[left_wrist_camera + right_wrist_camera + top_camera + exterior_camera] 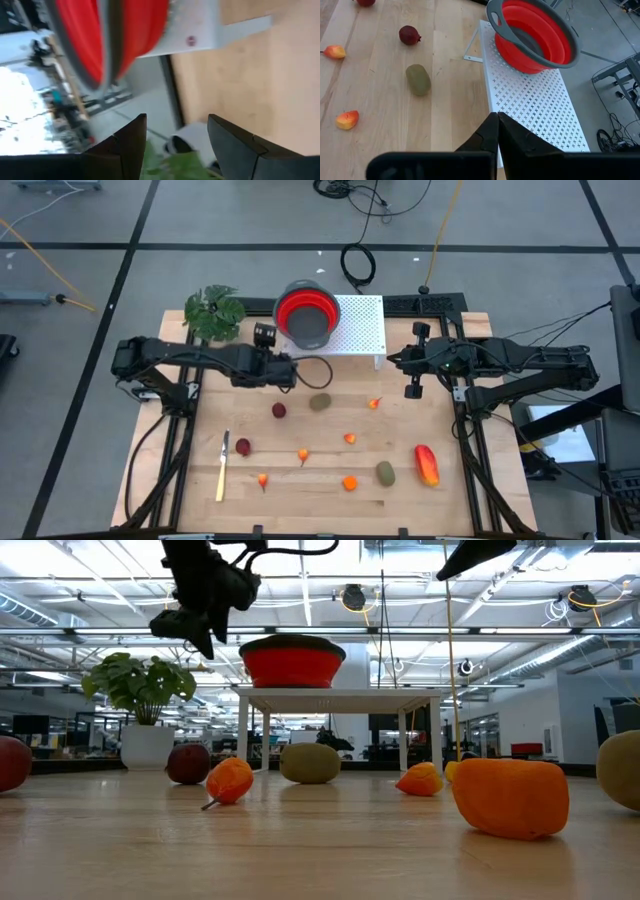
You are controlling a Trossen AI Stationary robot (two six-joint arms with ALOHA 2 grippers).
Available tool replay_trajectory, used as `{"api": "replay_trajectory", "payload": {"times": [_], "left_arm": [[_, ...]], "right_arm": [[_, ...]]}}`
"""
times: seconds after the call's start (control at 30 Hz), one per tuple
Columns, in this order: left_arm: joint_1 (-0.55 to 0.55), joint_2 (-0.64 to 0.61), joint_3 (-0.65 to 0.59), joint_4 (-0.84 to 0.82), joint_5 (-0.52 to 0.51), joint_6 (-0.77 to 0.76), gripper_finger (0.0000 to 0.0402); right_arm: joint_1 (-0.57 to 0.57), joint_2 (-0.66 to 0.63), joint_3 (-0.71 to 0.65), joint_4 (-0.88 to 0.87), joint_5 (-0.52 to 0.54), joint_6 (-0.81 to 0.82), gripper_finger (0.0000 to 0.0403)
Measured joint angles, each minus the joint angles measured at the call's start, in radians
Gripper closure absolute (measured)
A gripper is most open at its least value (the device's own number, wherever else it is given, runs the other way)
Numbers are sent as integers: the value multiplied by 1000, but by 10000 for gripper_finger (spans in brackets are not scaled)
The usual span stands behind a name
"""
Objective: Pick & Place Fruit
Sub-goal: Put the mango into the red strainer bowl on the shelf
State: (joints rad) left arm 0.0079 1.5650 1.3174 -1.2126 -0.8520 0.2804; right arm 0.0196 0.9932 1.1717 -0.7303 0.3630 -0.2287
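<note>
High view, looking straight down: a wooden table (200,510) holds scattered fruit. An elongated red-orange piece (427,464) lies near the right front, with an olive-brown oval (385,473) just beside it. A second oval (320,402) sits mid-table, near a dark red ball (279,410); another dark red ball (243,446) lies beside a pale-yellow knife (222,467). Tiny orange pieces are dotted between them. At the back, a red bowl (305,314) rests on a white perforated stand (362,326), next to a green plant (214,312). The left gripper (290,370) hovers just in front of the bowl; the right gripper (412,383) waits off the stand's right end.

Low view, at table height: the fruit lies on the wood, the bowl up on its stand, and the left gripper hangs in the air beside the bowl.

Left wrist view: jaws parted, with nothing between them (only blurred bowl and leaves beyond).

Right wrist view: fingers pressed together, empty.
</note>
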Motion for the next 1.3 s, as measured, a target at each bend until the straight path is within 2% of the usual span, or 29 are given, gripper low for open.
{"api": "replay_trajectory", "payload": {"times": [0.5, 0.77, 0.83, 1.07, 1.3], "left_arm": [[-131, 0, 0, -69, 399, -322, 190], [-223, 0, 0, -56, 629, -401, 190], [-247, 0, 0, -29, 656, -415, 190], [-311, 0, 0, 148, 731, -421, 190], [-325, 0, 0, 315, 743, -455, 190]], "right_arm": [[0, 0, 0, -4, -1, 0, 403], [1, 0, 0, -36, -3, 51, 403], [7, 0, 0, -47, -7, 86, 403], [48, 0, 0, -88, -135, 169, 403], [129, 0, 0, -146, -137, 194, 403]]}}
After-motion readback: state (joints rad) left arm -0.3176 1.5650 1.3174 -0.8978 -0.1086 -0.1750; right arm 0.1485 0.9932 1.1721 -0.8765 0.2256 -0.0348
